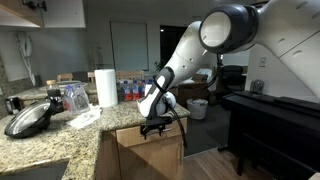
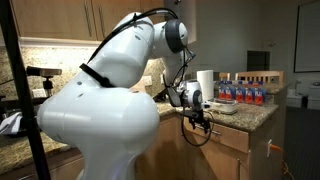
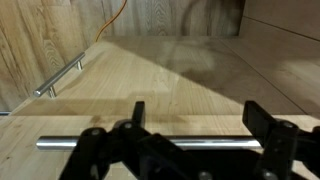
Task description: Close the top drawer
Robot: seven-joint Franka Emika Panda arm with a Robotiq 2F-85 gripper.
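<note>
Black, blocky fingers of my claw (image 3: 197, 125) stand spread wide, holding nothing. Just beyond them a round, brushed silver bar handle (image 3: 70, 143) runs level across the top drawer (image 3: 190, 90), whose flat front is smooth, light-brown wood grain. In an exterior view the drawer front sits just under the speckled granite countertop (image 1: 60, 140). Open floor (image 1: 205, 160) lies beside the cabinet.

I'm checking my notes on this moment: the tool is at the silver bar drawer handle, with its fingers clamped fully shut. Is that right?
Not quite. The tool is at the silver bar drawer handle, but its fingers stand wide apart and are not clamped shut. The wrist view shows this.
</note>
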